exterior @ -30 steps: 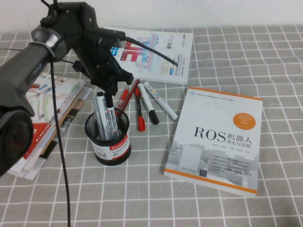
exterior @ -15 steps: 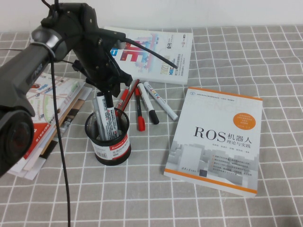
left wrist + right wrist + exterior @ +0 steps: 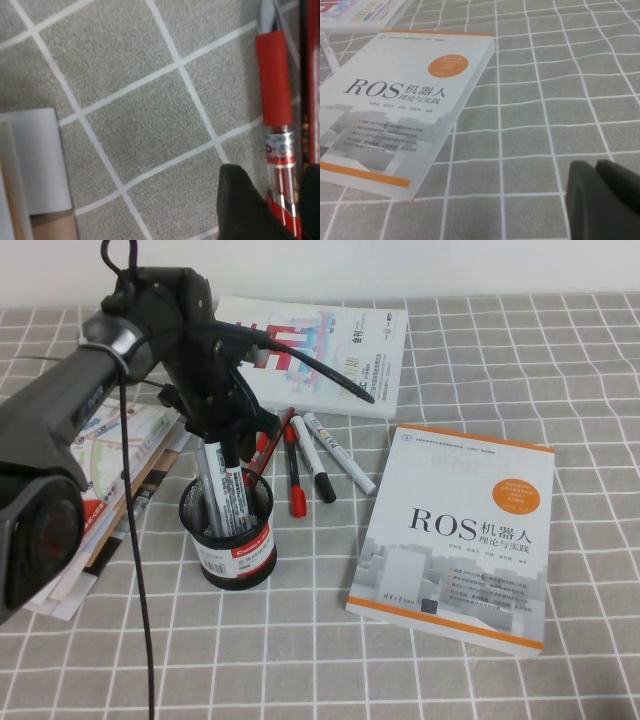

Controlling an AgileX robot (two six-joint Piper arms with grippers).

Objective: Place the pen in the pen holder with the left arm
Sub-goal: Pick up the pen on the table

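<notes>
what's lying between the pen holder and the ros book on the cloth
In the high view, between the pen holder and the ROS book lie markers on the checked cloth. The left gripper hangs behind the holder; the right gripper is elsewhere.

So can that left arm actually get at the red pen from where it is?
Probably yes: the left gripper sits low with its fingers either side of the pen. Markers lie close beside it. The right gripper stays parked.
</notes>
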